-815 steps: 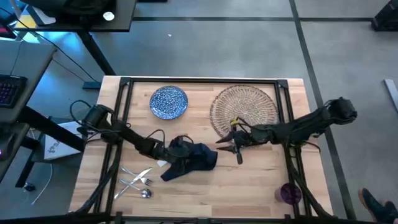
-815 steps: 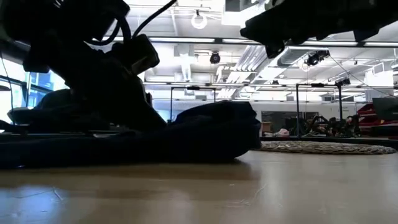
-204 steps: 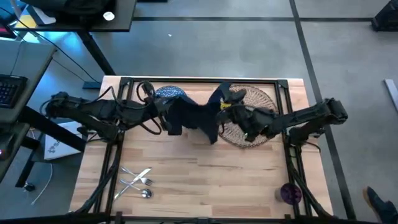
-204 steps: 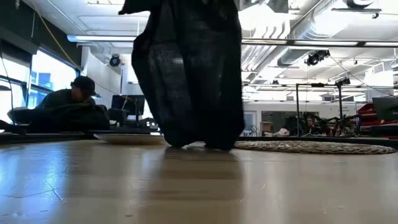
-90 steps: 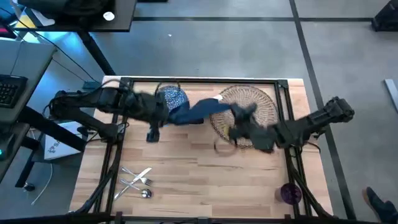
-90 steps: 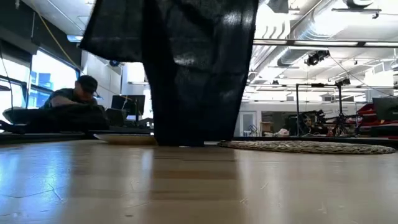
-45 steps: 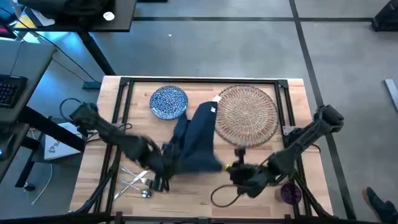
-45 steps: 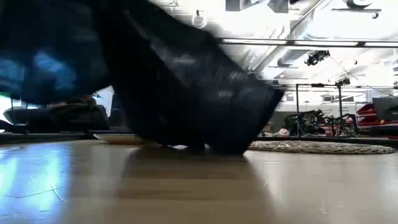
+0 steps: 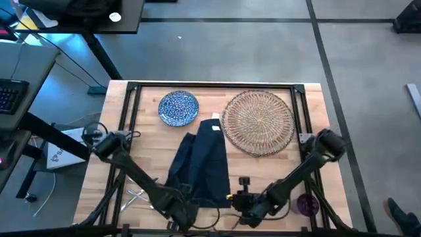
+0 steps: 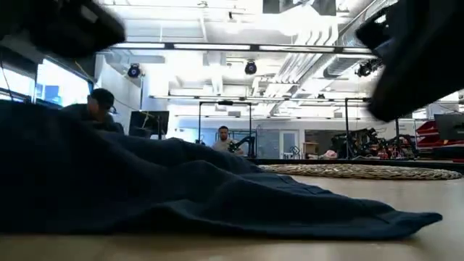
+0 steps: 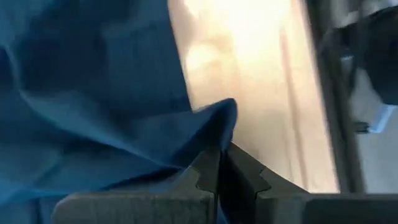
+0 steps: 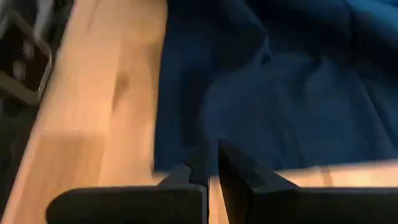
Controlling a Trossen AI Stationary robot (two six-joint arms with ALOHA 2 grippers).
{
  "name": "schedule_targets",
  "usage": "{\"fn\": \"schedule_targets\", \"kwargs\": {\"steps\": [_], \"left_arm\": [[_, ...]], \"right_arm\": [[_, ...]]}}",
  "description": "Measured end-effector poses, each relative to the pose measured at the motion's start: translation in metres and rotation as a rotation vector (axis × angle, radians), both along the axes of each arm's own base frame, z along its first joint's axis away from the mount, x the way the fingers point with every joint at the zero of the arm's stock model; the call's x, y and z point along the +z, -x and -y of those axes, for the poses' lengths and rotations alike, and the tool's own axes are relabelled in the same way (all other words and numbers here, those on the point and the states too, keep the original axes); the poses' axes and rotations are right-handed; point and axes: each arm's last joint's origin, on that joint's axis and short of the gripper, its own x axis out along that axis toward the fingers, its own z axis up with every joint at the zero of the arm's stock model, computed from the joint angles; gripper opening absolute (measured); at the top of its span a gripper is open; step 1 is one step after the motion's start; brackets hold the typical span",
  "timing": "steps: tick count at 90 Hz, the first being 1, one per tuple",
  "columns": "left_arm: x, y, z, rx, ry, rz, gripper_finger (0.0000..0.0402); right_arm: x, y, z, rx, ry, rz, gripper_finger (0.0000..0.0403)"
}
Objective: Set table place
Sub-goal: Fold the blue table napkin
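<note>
The table (image 9: 276, 174) is made of light wood with a black rail around it. A dark blue napkin (image 9: 200, 168) lies spread out long on the wood, in the middle of the table, with one end near the front edge and the other end up between the plate (image 9: 178, 107) and the mat (image 9: 259, 122). A small white tag shows at its far end. The blue spotty plate sits near the back of the table, and the big round woven mat sits beside it, on the right arm's side. They do not touch. The left gripper (image 11: 219, 180) is low at the front edge of the table, at the near corner of the napkin. Its two fingers are pressed together, and a fold of the blue cloth is pinched between them. The right gripper (image 12: 211, 171) is also low at the front edge, at the other near corner of the napkin. Its fingers are squeezed close too, right at the cloth's edge, and they are empty. A bit of silver cutlery (image 9: 135, 195) peeks out on the wood by the left arm. The purple cup (image 9: 306, 205) stands near the front right corner, close to the right arm. In the low view the napkin lies flat across the wood, and people sit in the room far behind.
</note>
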Motion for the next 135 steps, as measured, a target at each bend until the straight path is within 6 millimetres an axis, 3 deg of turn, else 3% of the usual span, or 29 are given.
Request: {"fn": "schedule_targets", "kwargs": {"steps": [15, 28, 47, 60, 78, 95, 116, 135], "left_arm": [[-0.001, 0.002, 0.002, 0.036, -0.022, 0.017, 0.0017], [0.015, 0.007, -0.002, 0.086, -0.009, 0.021, 0.0055], [0.04, 0.028, -0.011, 0.193, -0.063, 0.001, 0.0116], [0.055, 0.048, -0.016, 0.293, -0.104, -0.045, 0.0132], [0.063, 0.064, -0.007, 0.385, -0.192, 0.142, 0.0133], [0.04, 0.056, -0.026, 0.563, -0.258, 0.254, 0.0131], [-0.006, 0.024, -0.064, 0.623, -0.188, 0.35, 0.0127], [-0.032, 0.028, -0.099, 0.669, -0.218, 0.154, 0.0126]], "right_arm": [[-0.025, -0.019, 0.007, 0.034, -0.058, -0.035, 0.0], [-0.03, -0.011, 0.012, 0.015, -0.084, -0.17, 0.0], [-0.019, 0.025, 0.006, 0.026, -0.122, -0.434, 0.0], [-0.005, 0.05, 0.002, 0.019, -0.173, -0.582, 0.0], [0.023, 0.058, 0.002, -0.011, -0.126, -0.433, 0.0], [0.024, 0.039, 0.015, -0.023, 0.031, -0.274, 0.0], [0.008, 0.001, 0.044, -0.016, 0.101, -0.249, 0.0], [-0.007, -0.018, 0.083, -0.182, 0.091, -0.335, 0.0]]}}
